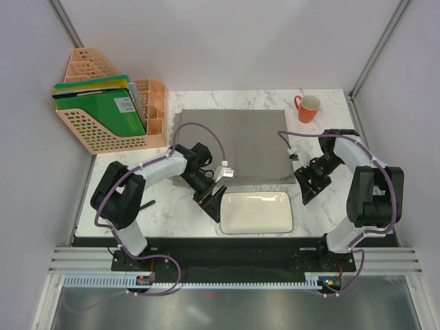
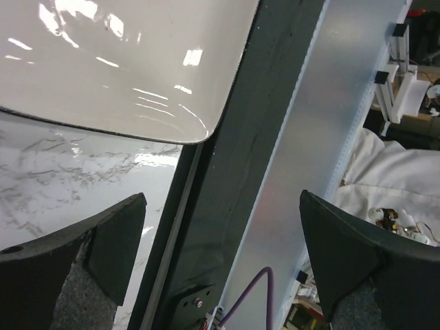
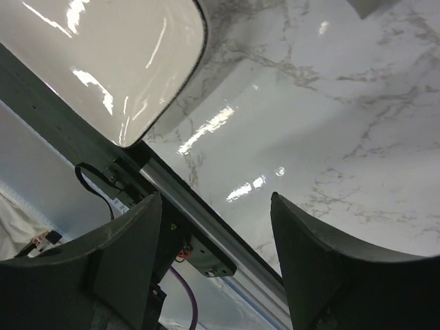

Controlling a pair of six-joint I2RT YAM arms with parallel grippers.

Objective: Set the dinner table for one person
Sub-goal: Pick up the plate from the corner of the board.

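The dinner table (image 1: 165, 216) is white marble with grey veins. A grey placemat (image 1: 234, 141) lies at its middle back. A white rectangular plate (image 1: 256, 212) lies in front of the placemat, near the table's front edge. An orange mug (image 1: 307, 108) stands at the back right. My left gripper (image 1: 212, 203) is open and empty just left of the plate; its wrist view shows the plate's corner (image 2: 124, 62) and the table edge between the fingers (image 2: 103, 240). My right gripper (image 1: 309, 185) is open and empty right of the plate, whose corner (image 3: 89, 55) shows in the right wrist view.
Peach file organizers with green folders (image 1: 103, 113) stand at the back left corner. A small dark item (image 1: 148, 203) lies on the marble by the left arm. The table's front edge drops to a black rail (image 2: 240, 172).
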